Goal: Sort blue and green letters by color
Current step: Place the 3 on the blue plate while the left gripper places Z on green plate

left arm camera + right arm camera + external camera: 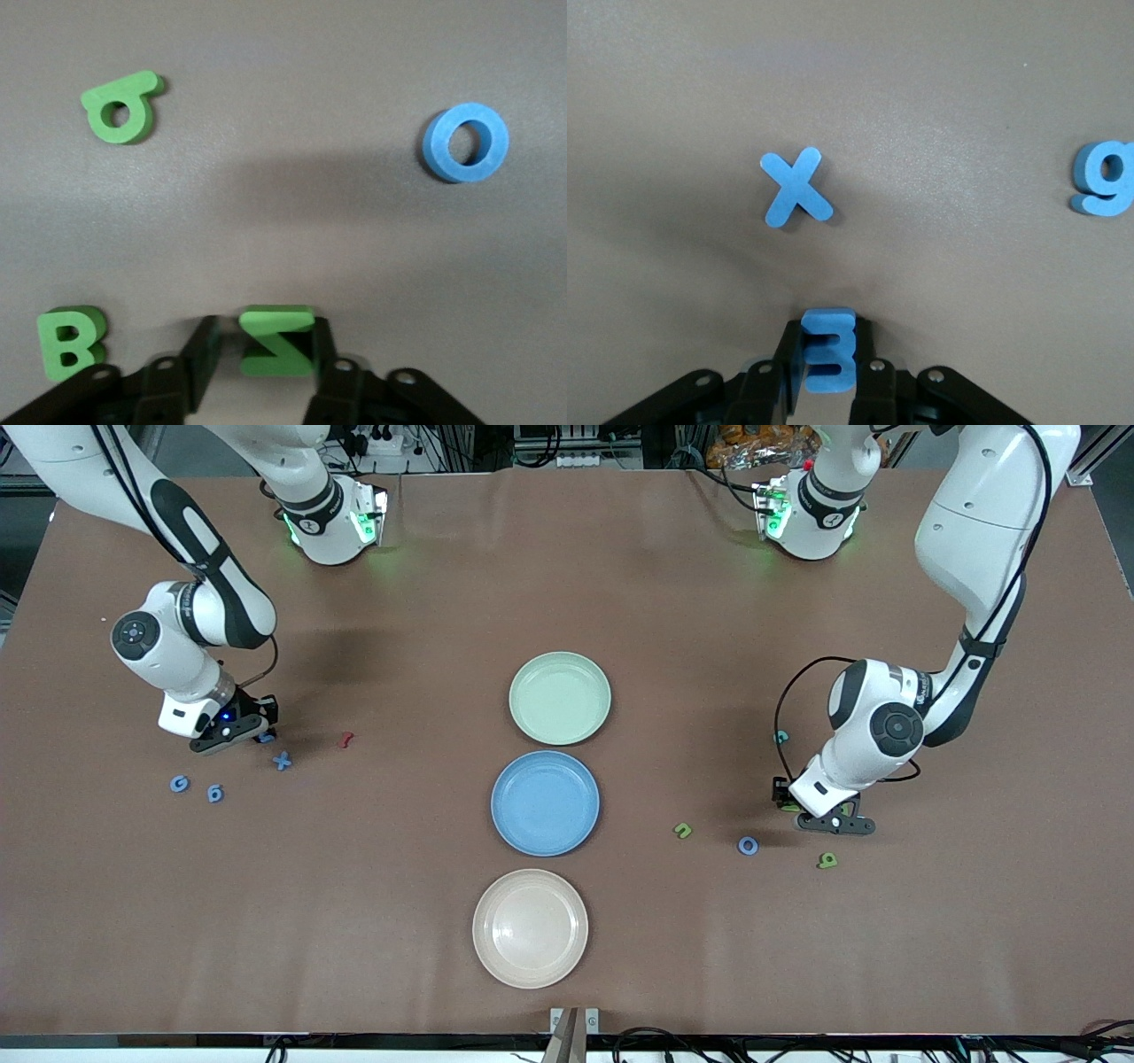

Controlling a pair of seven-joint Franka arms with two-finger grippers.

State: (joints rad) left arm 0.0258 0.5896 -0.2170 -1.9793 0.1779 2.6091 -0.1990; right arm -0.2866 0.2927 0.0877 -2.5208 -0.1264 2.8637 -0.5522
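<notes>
My right gripper [828, 328] [259, 729] is down at the table toward the right arm's end, shut on a blue letter [829, 354]. Close by lie a blue X [796, 188] [282, 760], a blue g [1106, 177] [215, 793] and a blue G [180, 783]. Toward the left arm's end, my left gripper [266, 328] [828, 819] is low and open around a green Z [277, 341]. One finger touches the Z and the other stands a little off it. Beside it lie a green B [69, 343], a green a [122, 108] [827, 860], a blue O [466, 142] [748, 845] and a green u [682, 830].
Three plates stand in a row down the table's middle: a pale green plate [560, 664], then a blue plate [545, 766], and a beige plate [530, 886] nearest the front camera. A dark-red letter [347, 739] lies beside the blue X. A small teal letter [780, 736] lies near the left arm.
</notes>
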